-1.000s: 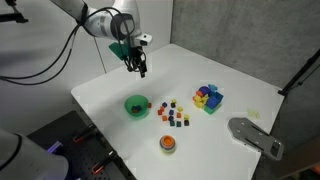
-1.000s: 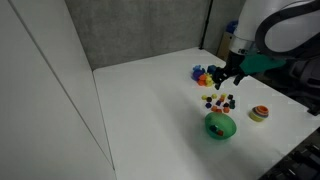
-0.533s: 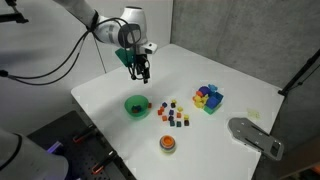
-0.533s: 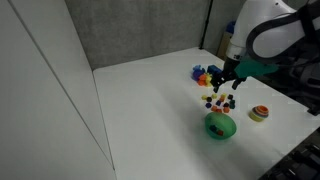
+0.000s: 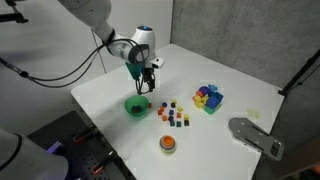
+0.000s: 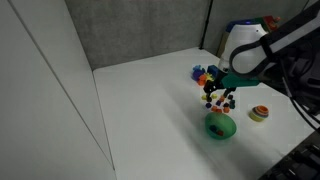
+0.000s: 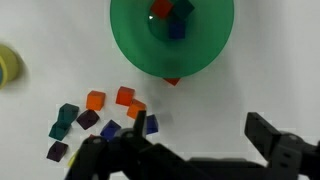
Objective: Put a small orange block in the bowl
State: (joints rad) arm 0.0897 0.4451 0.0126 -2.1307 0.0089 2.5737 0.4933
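Note:
The bright green bowl (image 7: 128, 45) fills the top of the wrist view and holds a few small cubes: one reddish-orange, one blue, one green. It also shows in both exterior views (image 5: 130, 109) (image 6: 220, 128). Small orange blocks (image 7: 125, 96) lie among several tiny coloured cubes (image 5: 173, 115) (image 6: 226, 100) on the white table beside the bowl. My gripper (image 7: 200, 132) is open and empty. It hovers above the table next to the bowl and cubes (image 5: 146, 84) (image 6: 219, 95).
A heap of big colourful blocks (image 5: 208, 98) (image 6: 203, 73) stands beyond the cubes. A small orange round cup (image 5: 167, 144) (image 6: 259, 113) sits near the table's front edge. A yellow object (image 7: 8, 65) shows at the wrist view's left edge.
My gripper has moved mostly straight down toward the bowl and cubes. The objects have not moved.

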